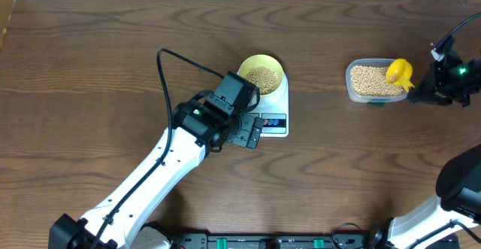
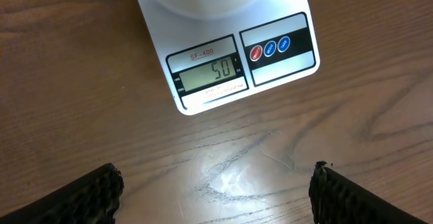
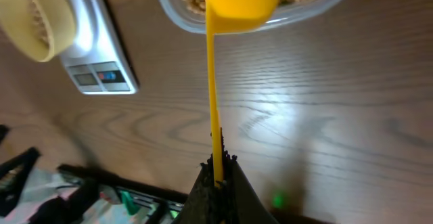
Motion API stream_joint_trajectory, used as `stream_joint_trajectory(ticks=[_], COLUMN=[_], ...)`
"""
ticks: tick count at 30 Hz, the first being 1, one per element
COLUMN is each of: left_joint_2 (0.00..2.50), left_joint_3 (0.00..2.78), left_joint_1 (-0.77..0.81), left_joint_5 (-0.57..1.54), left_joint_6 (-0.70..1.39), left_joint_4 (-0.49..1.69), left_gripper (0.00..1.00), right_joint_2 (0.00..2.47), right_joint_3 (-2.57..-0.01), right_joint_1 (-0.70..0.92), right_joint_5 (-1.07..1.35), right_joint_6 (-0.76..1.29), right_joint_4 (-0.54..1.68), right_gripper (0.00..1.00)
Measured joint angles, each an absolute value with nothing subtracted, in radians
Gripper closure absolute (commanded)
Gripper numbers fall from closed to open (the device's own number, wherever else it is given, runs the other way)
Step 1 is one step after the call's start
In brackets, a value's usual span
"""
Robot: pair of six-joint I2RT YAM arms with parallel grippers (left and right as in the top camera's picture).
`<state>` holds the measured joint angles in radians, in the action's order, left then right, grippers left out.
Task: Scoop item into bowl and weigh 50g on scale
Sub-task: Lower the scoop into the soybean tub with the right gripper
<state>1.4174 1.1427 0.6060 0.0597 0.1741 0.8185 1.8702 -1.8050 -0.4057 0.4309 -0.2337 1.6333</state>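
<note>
L gripper [image 2: 216,195] hangs well above the wood table [image 1: 90,68] on the near side of the scale [image 2: 223,48]. Its jaws are spread wide, w/ nothing between them.

R gripper [image 3: 216,173], at the table's far right edge, is clamped tight on the end of a yellow scoop [image 3: 242,1]. The handle runs straight out from the fingers, and the scoop head sits over the clear tub [image 3: 172,11].

Center table: the white scale's display [image 2: 215,72] reads 50. Red and blue buttons [image 2: 270,47] are in the panel beside it.

On the platform, past the display, stands the pale-yellow bowl [image 1: 279,65] holding a layer of tan beans [image 1: 261,78]. L arm's wrist overlaps the bowl's near-left edge in the overhead view.

Off to the R, well apart from the scale, the tub is approx. full of more beans. The scoop head is at its R end. Can't tell whether the scoop has beans in it.
</note>
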Motion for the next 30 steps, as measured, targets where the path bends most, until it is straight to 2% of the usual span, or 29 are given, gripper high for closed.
stream_joint_trajectory(ticks=[16, 30], left_joint_2=[1.417, 1.417], left_joint_3=[1.143, 1.143], left_joint_1=[0.606, 0.606], left_joint_5=[0.053, 0.053], left_joint_6=[0.174, 0.174], left_joint_4=[0.818, 0.818], left_gripper=[0.09, 0.09], right_joint_2=[1.87, 1.87], right_joint_3=[-1.805, -1.805], right_joint_1=[-0.204, -0.174], right_joint_5=[0.225, 0.086], right_joint_6=[-0.078, 0.0], right_joint_4=[1.534, 1.516], right_gripper=[0.99, 0.99])
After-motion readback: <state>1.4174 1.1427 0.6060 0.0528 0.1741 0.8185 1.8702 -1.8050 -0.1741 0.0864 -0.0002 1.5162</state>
